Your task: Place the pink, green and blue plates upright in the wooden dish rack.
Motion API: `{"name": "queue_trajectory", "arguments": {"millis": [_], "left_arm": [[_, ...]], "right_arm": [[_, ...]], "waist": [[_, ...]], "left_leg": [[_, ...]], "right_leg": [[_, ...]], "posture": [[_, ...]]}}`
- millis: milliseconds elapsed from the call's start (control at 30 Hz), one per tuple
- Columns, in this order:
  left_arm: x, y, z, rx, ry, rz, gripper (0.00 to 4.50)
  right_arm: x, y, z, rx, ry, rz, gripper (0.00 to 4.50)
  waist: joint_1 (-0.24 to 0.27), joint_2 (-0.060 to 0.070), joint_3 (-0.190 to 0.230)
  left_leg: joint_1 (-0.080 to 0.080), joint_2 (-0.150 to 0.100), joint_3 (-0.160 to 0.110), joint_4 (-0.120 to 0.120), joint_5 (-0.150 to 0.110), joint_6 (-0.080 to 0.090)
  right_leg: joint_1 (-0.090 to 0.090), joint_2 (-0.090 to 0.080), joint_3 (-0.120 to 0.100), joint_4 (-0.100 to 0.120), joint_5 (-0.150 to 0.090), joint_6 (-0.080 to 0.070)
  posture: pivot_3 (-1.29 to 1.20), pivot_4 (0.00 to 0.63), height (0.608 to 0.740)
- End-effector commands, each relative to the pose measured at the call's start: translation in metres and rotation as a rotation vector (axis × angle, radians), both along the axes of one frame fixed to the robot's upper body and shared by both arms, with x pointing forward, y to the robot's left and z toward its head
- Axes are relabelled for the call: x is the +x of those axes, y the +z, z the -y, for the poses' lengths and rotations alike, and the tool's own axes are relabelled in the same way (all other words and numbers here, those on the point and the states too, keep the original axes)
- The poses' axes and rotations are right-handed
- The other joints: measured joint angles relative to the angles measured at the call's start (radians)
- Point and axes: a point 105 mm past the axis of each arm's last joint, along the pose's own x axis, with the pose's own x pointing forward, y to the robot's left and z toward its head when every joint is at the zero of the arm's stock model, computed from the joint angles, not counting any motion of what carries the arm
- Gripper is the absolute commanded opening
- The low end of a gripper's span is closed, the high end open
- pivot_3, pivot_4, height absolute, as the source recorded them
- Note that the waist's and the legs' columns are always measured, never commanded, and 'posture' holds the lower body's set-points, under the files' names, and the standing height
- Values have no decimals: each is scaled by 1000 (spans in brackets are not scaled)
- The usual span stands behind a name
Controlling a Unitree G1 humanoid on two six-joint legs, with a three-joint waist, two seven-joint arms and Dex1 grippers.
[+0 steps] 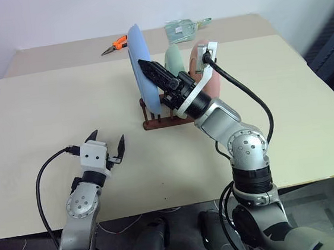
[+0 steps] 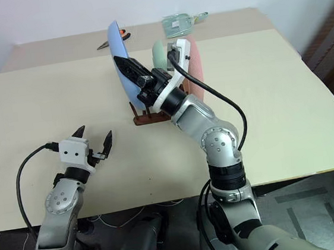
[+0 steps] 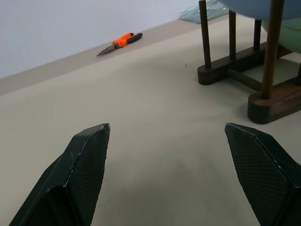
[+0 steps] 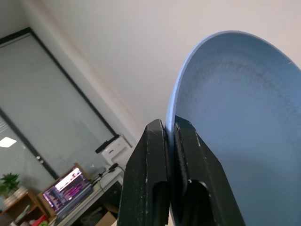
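The blue plate (image 1: 138, 56) stands on edge at the left end of the wooden dish rack (image 1: 155, 124), its lower rim down among the front pegs. My right gripper (image 1: 143, 64) is shut on the plate's upper rim, and the right wrist view has both fingers (image 4: 155, 155) clamped on that edge (image 4: 235, 117). To the right of it the green plate (image 1: 174, 58) and the pink plate (image 1: 213, 85) stand upright in the rack, partly hidden by my right wrist. My left gripper (image 1: 106, 138) hovers open and empty low over the table, in front of and left of the rack (image 3: 263, 101).
Orange-handled pliers (image 1: 115, 45) lie at the back of the table (image 1: 46, 114), left of the rack. A clear plastic packet (image 1: 183, 27) sits at the back edge behind the plates. The table's right edge is near a dark chair.
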Motion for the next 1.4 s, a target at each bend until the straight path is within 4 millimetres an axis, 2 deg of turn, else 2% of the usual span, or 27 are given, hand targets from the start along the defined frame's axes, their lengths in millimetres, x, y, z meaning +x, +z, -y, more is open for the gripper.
{"name": "queue_trajectory", "arguments": {"millis": [33, 167, 300, 467, 700, 800, 867, 933, 1000, 1033, 1100, 1133, 1200, 1333, 1400], "left_arm": [[-1, 11, 6, 4, -25, 48, 4004], [-2, 11, 10, 2, -55, 46, 4004], [-3, 11, 14, 1, -80, 42, 4070], [-4, 9, 18, 0, -95, 32, 4070], [-5, 7, 23, 0, -113, 24, 4070], [-4, 6, 24, 3, -118, 21, 4070], [-3, 6, 24, 5, -117, 21, 4070], [-3, 6, 22, 16, -110, 22, 4070], [-2, 5, 18, 30, -94, 21, 4070], [-2, 5, 18, 33, -89, 21, 4070], [-1, 2, 14, 48, -74, 15, 4070], [0, 1, 12, 56, -68, 10, 4070], [2, -2, 9, 69, -56, 5, 4070], [9, -4, 0, 43, -11, -7, 4070], [10, -8, -6, 43, 5, -20, 4070]], "right_arm": [[5, 13, -1, 18, -41, 10, 0], [12, 10, -7, -24, -54, -14, 0], [14, 10, -12, -65, -61, -10, 1481], [14, 18, -12, -155, -116, 87, 4021], [8, 48, -7, -284, -187, 346, 4021], [4, 65, 3, -355, -239, 506, 4021], [9, 79, 23, -411, -353, 616, 4021], [19, 89, 58, -489, -500, 688, 4021], [32, 92, 100, -586, -652, 707, 4021], [36, 92, 112, -615, -693, 709, 4021], [50, 77, 166, -715, -831, 618, 4021], [54, 60, 192, -792, -872, 565, 4021], [55, 24, 224, -908, -879, 467, 4021], [46, -49, 249, -1033, -807, 315, 4021], [40, -83, 249, -1026, -751, 217, 4021]], "waist": [[0, 0, 0], [1, 0, 0], [0, 0, 0], [-1, 0, 0], [0, 0, 0], [0, 0, 0], [2, 0, 0], [7, 0, 0], [10, 0, 0], [10, 0, 0], [9, 0, 0], [14, -1, -1], [24, -1, -1], [20, 3, 0], [18, 5, 0]], "left_leg": [[0, 0, 0, 0, 0, 0], [0, 0, 0, 0, 0, 0], [0, 0, 0, 0, 0, 0], [0, 0, 0, 0, 0, 0], [0, 0, 0, 0, 0, 0], [0, 0, 0, 0, 0, 0], [0, 0, 0, 0, 0, 0], [0, 0, 0, 0, 0, 0], [0, -1, 0, 1, 0, 0], [0, -1, 0, 1, 0, 0], [0, -1, 1, 1, 0, 0], [0, -1, 1, 0, 0, 0], [0, -1, 0, 0, 0, 1], [0, 0, 3, 0, -1, 2], [0, 0, 4, 1, -1, 2]], "right_leg": [[0, 0, 0, 0, 0, 0], [0, 0, 0, 0, 0, 0], [0, 0, 0, 0, 0, 0], [0, 0, 0, 0, 0, 0], [0, 0, 0, 0, 0, 0], [0, 0, 0, 0, 0, 0], [0, 0, 0, 0, 0, 0], [1, 0, 0, -1, 0, 0], [2, -1, -1, -2, 0, 0], [2, -1, -1, -3, 0, 0], [3, -2, -1, -3, 0, 0], [3, -2, -1, -4, 0, 0], [5, -2, -3, -6, 0, 0], [6, -2, -1, -9, 0, 0], [5, -2, 0, -8, 0, 0]], "posture": [[0, 150, 739], [0, 150, 739], [0, 150, 739], [0, 150, 739], [0, 150, 739], [0, 150, 739], [0, 150, 739], [0, 150, 739], [0, 150, 739], [0, 150, 739], [0, 150, 739], [0, 150, 739], [0, 150, 739], [0, 150, 739], [0, 150, 739]]}}
